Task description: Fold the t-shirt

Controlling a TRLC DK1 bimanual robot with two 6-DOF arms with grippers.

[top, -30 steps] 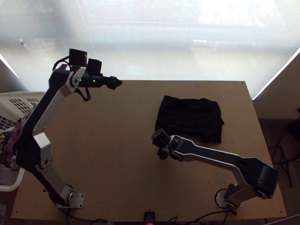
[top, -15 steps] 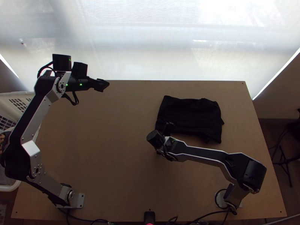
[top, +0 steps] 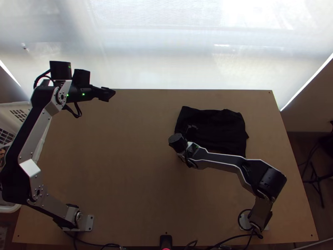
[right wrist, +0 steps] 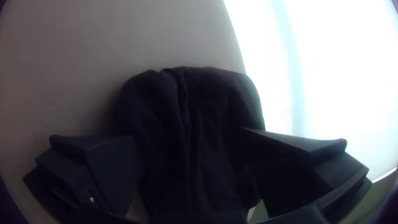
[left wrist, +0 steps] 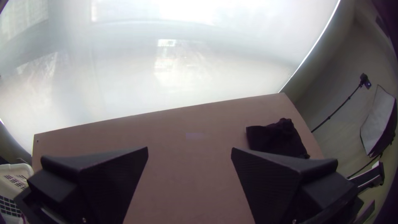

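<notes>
A: Near edge, quick?
B: Cables [top: 234, 238] along it, my left arm's base [top: 88, 223] and right arm's base [top: 245, 221] on the counter [top: 125, 166]. White basket [top: 20, 105] off the left side.
A: Right hand [top: 191, 126]?
B: I've got it over the t-shirt's near-left part, top view. Fingers wide apart in its wrist view, dark cloth beyond and between them, nothing pinched.
A: T-shirt [top: 218, 130]?
B: Black, right of the middle, toward the far side. Compact, roughly rectangular, creased lengthwise, a bit rumpled. Fold count, can't tell.
A: Left hand [top: 112, 94]?
B: Mine's out by the counter's far edge, left side, well apart from the shirt. Fingers spread wide, holding nothing.
A: Behind that?
B: Pale, backlit screen [top: 187, 54] across the back, past the far edge. Next.
</notes>
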